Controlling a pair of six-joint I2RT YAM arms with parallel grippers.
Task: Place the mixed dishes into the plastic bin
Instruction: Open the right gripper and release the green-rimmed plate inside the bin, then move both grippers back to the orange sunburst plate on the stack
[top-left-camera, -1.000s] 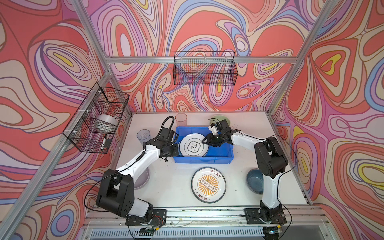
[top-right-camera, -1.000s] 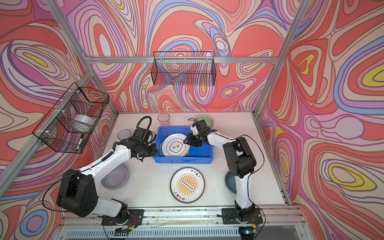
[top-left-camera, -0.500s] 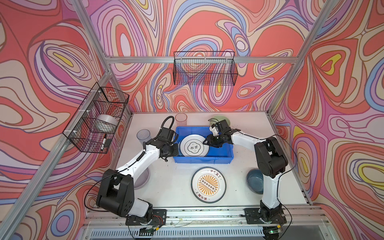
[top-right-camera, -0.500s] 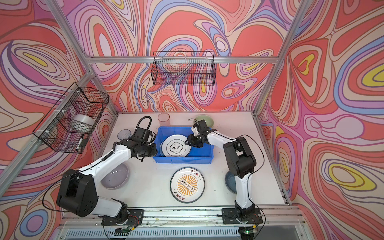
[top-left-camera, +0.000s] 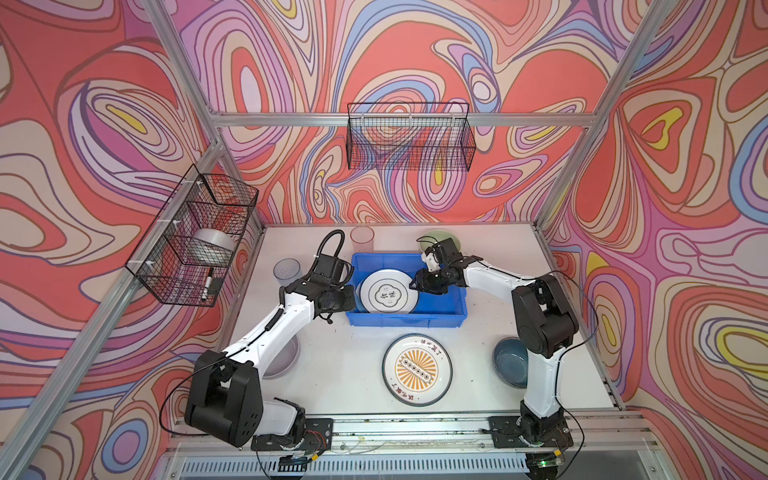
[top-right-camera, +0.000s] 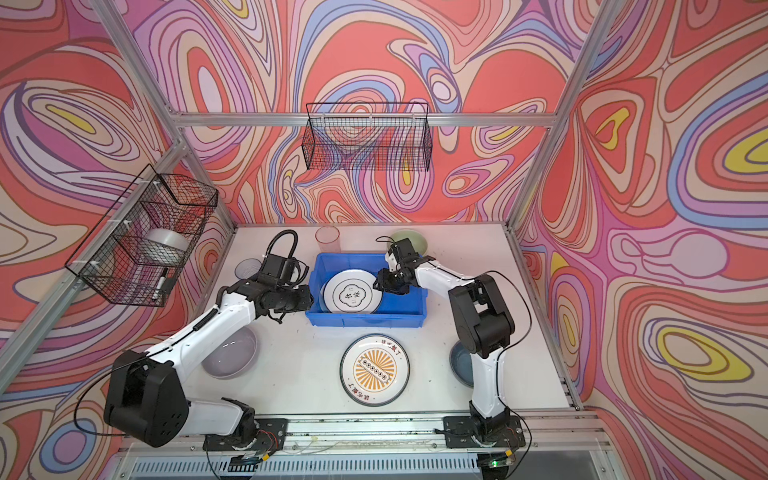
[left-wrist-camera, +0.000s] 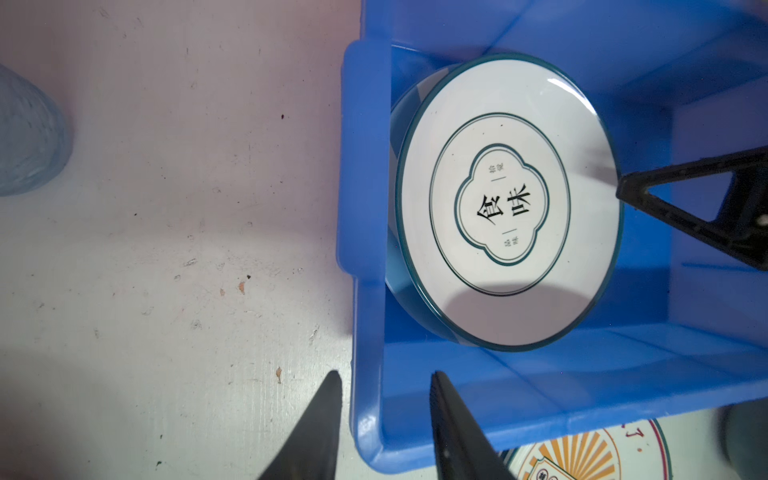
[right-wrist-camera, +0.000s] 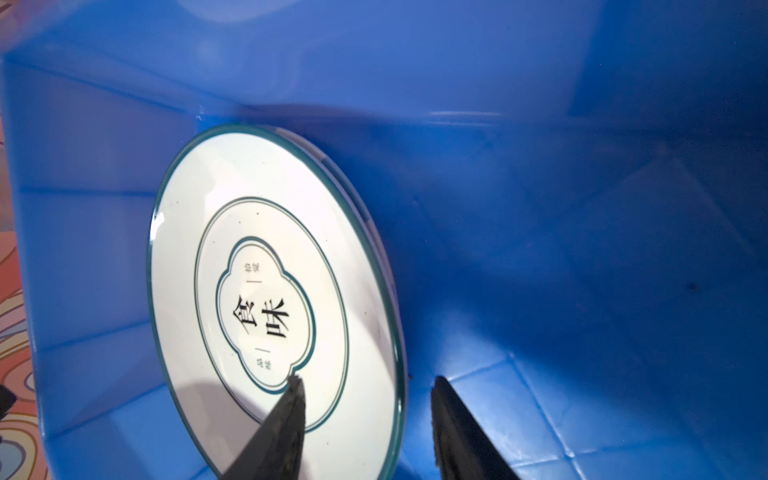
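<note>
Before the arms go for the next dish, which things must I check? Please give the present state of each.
1. The white plate sits inside the blue bin: ok.
2. The plate lies flat: cannot tell; it looks tilted in the right wrist view.
3. The right gripper is open: ok; its fingers stand either side of the plate's rim.
4. The left gripper is clear of the bin: not ok; its fingers straddle the wall.
5. The sunburst plate has nothing on it: ok.

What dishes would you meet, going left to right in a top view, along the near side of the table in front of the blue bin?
grey bowl → white plate with lettered dark rim → dark blue bowl
</note>
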